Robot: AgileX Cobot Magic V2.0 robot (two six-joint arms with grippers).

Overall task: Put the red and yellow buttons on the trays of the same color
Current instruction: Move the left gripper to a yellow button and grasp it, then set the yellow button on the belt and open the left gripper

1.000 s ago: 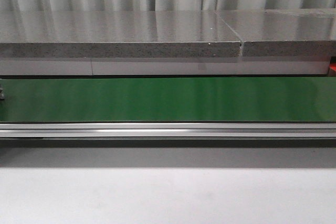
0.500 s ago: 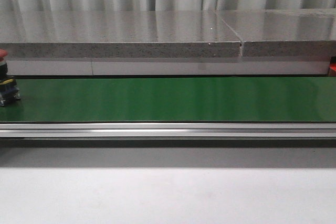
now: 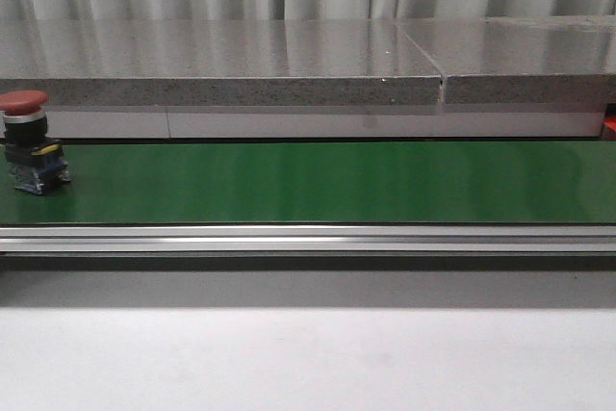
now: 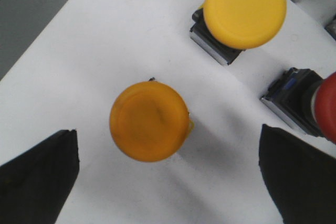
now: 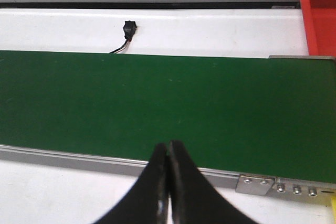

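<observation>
Glossy green belt point(image 3: 318, 180), brushed-metal rail point(image 3: 308, 238)

From my station I see only a sliver of the red tray point(image 5: 319, 19), cut by the right wrist frame edge. In the left wrist view, a red button point(image 4: 326, 106) is cropped at the edge, and the nearer orange-yellow button point(image 4: 149, 121) hides its own base and looks soft.
</observation>
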